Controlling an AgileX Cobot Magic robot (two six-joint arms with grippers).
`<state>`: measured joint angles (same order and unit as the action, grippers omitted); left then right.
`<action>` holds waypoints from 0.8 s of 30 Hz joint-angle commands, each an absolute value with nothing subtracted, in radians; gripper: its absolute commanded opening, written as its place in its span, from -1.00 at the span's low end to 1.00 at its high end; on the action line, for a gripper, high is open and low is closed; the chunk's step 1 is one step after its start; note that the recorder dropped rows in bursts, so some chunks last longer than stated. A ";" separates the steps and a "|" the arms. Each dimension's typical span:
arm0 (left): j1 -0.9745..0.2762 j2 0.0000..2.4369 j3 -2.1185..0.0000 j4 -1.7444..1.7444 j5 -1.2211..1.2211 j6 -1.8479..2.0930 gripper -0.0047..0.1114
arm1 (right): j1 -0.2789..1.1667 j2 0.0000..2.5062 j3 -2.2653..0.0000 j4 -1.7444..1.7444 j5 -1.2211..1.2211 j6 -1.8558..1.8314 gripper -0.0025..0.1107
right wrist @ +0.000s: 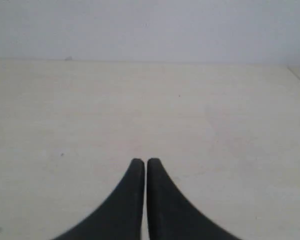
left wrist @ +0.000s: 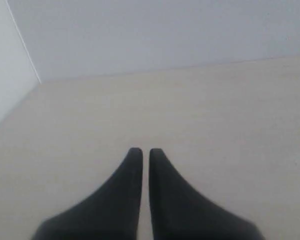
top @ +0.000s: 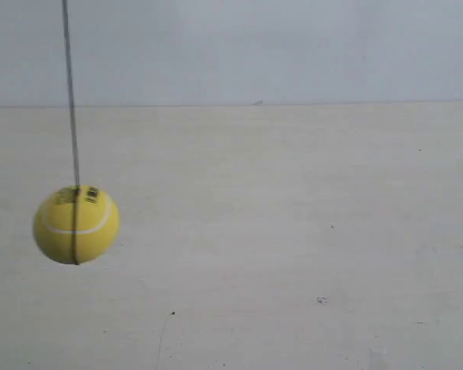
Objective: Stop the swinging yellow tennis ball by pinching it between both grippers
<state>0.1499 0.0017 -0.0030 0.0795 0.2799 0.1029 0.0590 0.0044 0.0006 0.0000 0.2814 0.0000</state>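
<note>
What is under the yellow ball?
Just the pale table. The yellow tennis ball hangs above it on a black string. The patch of table right behind the ball is hidden.

Here's the left gripper point(left wrist: 146, 151): two matte black fingers point(left wrist: 122, 200), broad at the base, sweeping in concave curves to blunt, rounded tips. Over to the right gripper point(right wrist: 142, 161): same build, smooth black wedges, a mirrored pair tapering to narrow rounded ends.
</note>
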 commanded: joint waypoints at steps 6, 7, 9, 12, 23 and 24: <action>0.152 0.000 0.000 0.109 -0.372 -0.064 -0.84 | 0.053 0.000 0.000 -0.010 -0.244 0.006 -0.96; 0.152 0.000 0.000 0.109 -0.437 -0.125 -0.84 | 0.053 0.000 0.000 -0.010 -0.300 0.043 -0.96; 0.152 0.000 0.000 0.122 -0.477 -0.443 -0.84 | 0.053 0.000 0.000 -0.010 -0.326 0.214 -0.96; 0.152 0.000 0.000 0.236 -0.463 -0.837 -0.84 | 0.053 0.000 0.000 -0.041 -0.298 0.414 -0.96; 0.152 0.239 -0.179 0.933 -0.658 -1.366 -0.84 | 0.082 0.042 -0.097 -0.200 -0.225 0.578 -0.96; 0.152 0.277 -0.190 0.966 -0.691 -1.386 -0.84 | 0.095 0.063 -0.115 -0.203 -0.212 0.578 -0.96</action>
<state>0.1499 0.1770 -0.1429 0.8027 -0.6261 -1.2858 0.0731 0.0265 -0.0772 -0.1856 -0.2276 0.5701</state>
